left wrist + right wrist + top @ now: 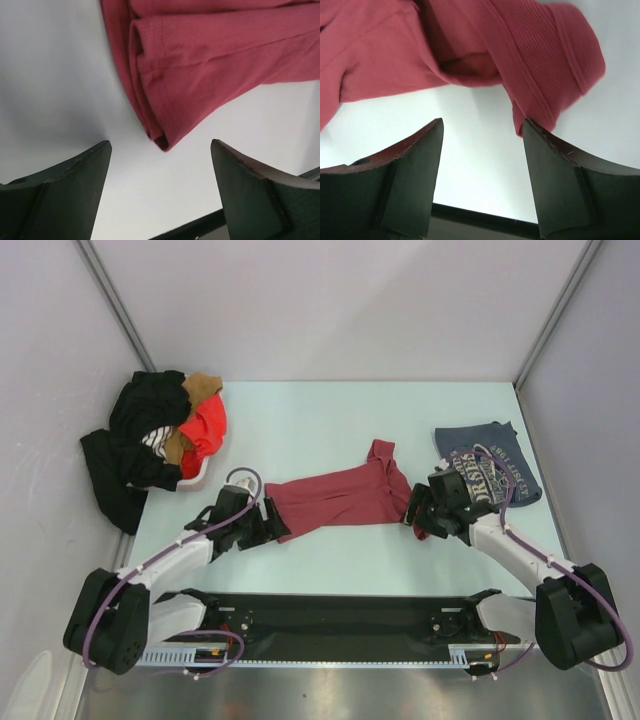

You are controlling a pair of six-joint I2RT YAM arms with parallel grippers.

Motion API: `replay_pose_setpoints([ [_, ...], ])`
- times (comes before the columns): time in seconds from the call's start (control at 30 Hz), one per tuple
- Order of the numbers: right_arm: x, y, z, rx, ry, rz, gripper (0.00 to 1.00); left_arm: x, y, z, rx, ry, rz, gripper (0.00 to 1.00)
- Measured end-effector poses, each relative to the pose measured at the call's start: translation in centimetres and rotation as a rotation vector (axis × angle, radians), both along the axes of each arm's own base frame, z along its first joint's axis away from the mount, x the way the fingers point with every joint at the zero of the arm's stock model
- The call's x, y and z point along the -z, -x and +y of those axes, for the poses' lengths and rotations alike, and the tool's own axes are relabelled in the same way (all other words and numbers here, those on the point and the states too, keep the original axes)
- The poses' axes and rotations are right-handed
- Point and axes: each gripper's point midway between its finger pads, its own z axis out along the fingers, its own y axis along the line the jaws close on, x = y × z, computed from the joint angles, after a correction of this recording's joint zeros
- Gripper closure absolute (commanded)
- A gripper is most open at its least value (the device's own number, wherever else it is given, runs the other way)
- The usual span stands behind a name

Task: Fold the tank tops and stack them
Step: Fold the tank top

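The maroon tank top [335, 498] lies stretched sideways across the middle of the worktop [320, 420], somewhat nearer the near edge than the far one, with an arm at each end. We see the left gripper [268, 530] low at the garment's left end, its jaws spread wide and holding nothing. In the left wrist view its two dark fingers [75, 180] frame bare worktop [50, 75], and the folded corner of the maroon tank top [210, 65] sits just ahead of the gap in the left gripper [160, 145] without touching either one.

At the other end the right gripper [415, 512] is likewise parted and empty. From the right wrist we look between the tips of the right gripper [482, 122] at a ribbed, hemmed loop of the maroon tank top [395, 50]. Its lower edge hangs very close to the right-hand fingertip, and we cannot tell whether they touch.

The blue-grey tank top [500, 445] rests folded, lettering up, by the far right corner, partly behind the right arm. At the far left corner we find a heap of black clothes [140, 425] with an orange-red garment [207, 425] in it, spilling over the left edge.
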Motion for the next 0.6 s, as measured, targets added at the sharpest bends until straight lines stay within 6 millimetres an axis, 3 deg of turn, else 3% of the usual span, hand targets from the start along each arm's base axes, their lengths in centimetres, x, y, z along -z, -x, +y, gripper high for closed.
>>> replay_pose_setpoints([
  [0.1, 0.5, 0.7, -0.4, 0.031, -0.006, 0.008, 0.30, 0.0, -1.1, -0.4, -0.002, 0.001, -0.004, 0.24],
  [0.17, 0.9, 1.1, -0.5, 0.050, -0.012, 0.019, 0.27, 0.2, -1.8, -0.7, -0.006, 0.003, -0.002, 0.41],
  [0.23, 1.4, 1.5, -0.7, 0.069, -0.015, 0.035, 0.14, 0.7, -2.3, -0.9, -0.011, -0.001, 0.005, 0.61],
  [0.3, 2.0, 1.8, -0.8, 0.088, -0.018, 0.051, 0.11, 1.1, -2.7, -0.9, -0.017, -0.005, 0.010, 0.75],
  [0.43, 2.7, 1.4, -0.9, 0.129, -0.030, 0.071, 0.00, 1.6, -2.8, -0.6, -0.035, -0.018, 0.008, 0.85],
  [0.53, 2.7, 0.5, -0.9, 0.168, -0.058, 0.077, 0.00, 1.7, -2.8, -0.5, -0.046, -0.017, -0.001, 0.96],
  [0.6, 2.7, -0.3, -0.8, 0.193, -0.067, 0.091, 0.00, 1.6, -2.8, -0.4, -0.055, -0.014, -0.007, 0.98],
])
